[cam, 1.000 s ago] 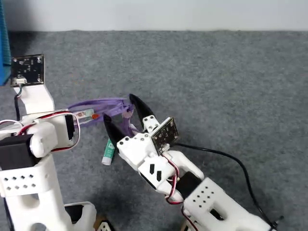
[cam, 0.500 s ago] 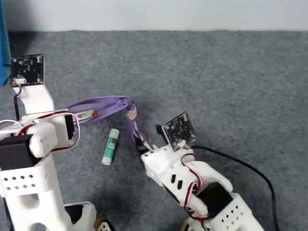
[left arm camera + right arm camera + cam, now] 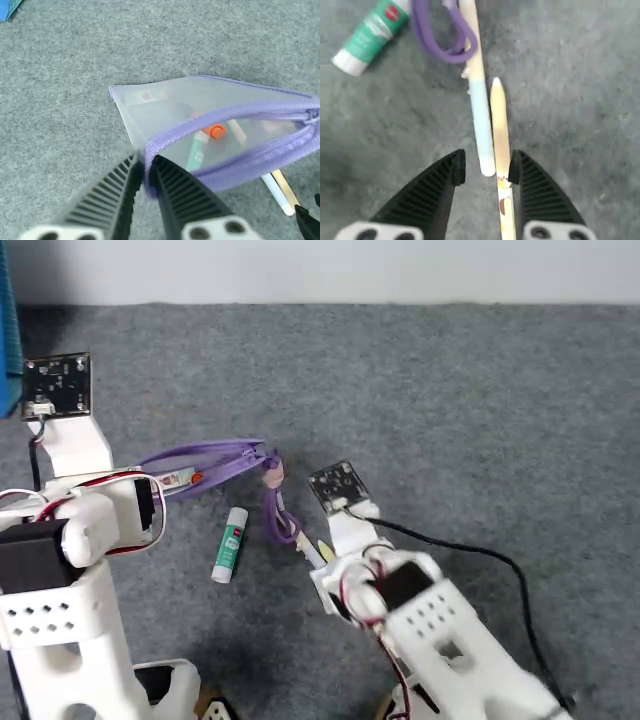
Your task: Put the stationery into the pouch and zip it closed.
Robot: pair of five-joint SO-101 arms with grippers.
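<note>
Pouch (image 3: 200, 115): translucent, purple zip edge (image 3: 240, 116), mouth gaping open. It lies left of centre on the counter (image 3: 480, 410), one corner pinched in the left tool (image 3: 145, 162), which is clamped tight on the purple trim. Already inside are an orange-capped item (image 3: 217, 131) and a green-and-white tube (image 3: 196, 152).

Loose stationery:
- Glue stick (image 3: 372, 32), green label with a white cap, flat on the counter beside the pouch, nearer the arm bases.
- Pen (image 3: 477, 110), pale, and pencil (image 3: 499, 125), bare wood, lying side by side and almost parallel.
- The pen's far end touches or overlaps the pouch's purple strap (image 3: 422, 25), which loops out onto the counter.

Right tool (image 3: 487, 157) is spread open and pointed down at the counter. Its fingers straddle the near end of the pen and the pencil shaft. Can't tell whether either finger touches them.

View differences:
- The left wrist view looks into the pouch and shows its contents. The high view sees the pouch nearly edge-on, as a thin purple sliver.
- The right wrist view separates pen from pencil. In the high view the right arm covers most of both.
- The high view gives the layout: glue stick between the two arms, strap trailing from the pouch towards the right arm.

The counter has a grey, carpet-like texture. A white wall (image 3: 330, 270) runs along the far edge, and a blue object (image 3: 5, 330) sits at the left edge.
</note>
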